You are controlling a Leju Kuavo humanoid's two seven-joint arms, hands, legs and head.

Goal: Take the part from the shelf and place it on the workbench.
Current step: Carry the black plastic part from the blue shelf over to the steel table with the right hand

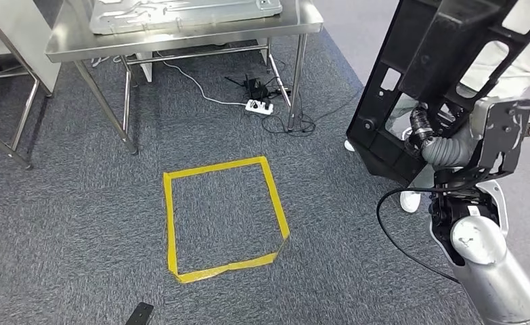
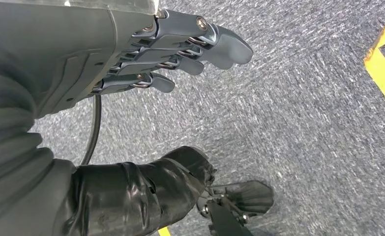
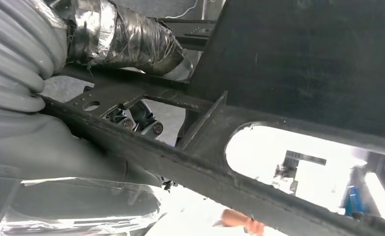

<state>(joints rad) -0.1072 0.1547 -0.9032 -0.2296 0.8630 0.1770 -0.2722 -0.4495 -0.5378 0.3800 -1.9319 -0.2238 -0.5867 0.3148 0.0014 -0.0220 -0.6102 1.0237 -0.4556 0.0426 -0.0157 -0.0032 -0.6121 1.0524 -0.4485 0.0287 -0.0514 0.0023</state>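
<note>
Left wrist view: the robot's grey left hand (image 2: pixel 180 49), fingers extended close together and holding nothing, hangs above speckled grey-blue carpet (image 2: pixel 298 123). A strip of yellow floor tape (image 2: pixel 384 69) crosses the right edge of the frame.

Part (image 1: pixel 411 74) matt black plastic; workbench (image 1: pixel 181 30) brushed steel (dull sheen); carpet (image 1: pixel 65 223) rough grey.
</note>
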